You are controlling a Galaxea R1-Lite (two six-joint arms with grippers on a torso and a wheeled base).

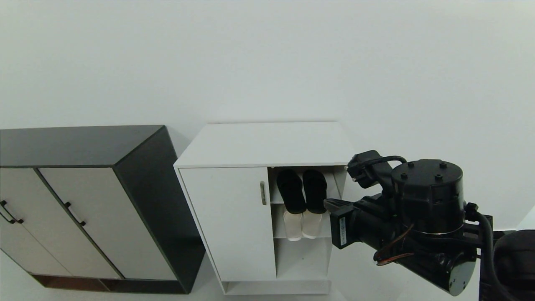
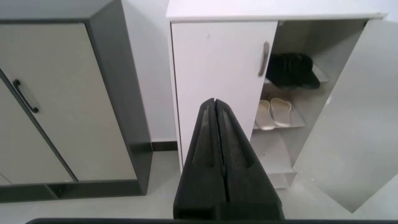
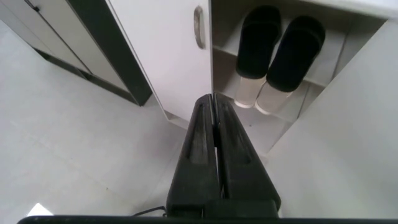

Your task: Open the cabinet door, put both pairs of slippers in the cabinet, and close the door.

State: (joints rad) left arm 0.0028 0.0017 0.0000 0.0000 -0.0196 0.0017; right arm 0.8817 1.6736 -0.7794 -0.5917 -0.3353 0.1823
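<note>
Now your black slippers (image 1: pixel 301 190) lie on the cabinet's (image 1: pixel 267 144) upper shelf, with the white slippers (image 1: pixel 301 224) just below. Your right gripper (image 1: pixel 334 205), fingers pressed together and empty, hangs just beside them.

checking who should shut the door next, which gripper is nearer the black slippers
Right. The right gripper sits just outside the white cabinet's open side, close to the black slippers. The left gripper hangs farther back, facing the cabinet front.
</note>
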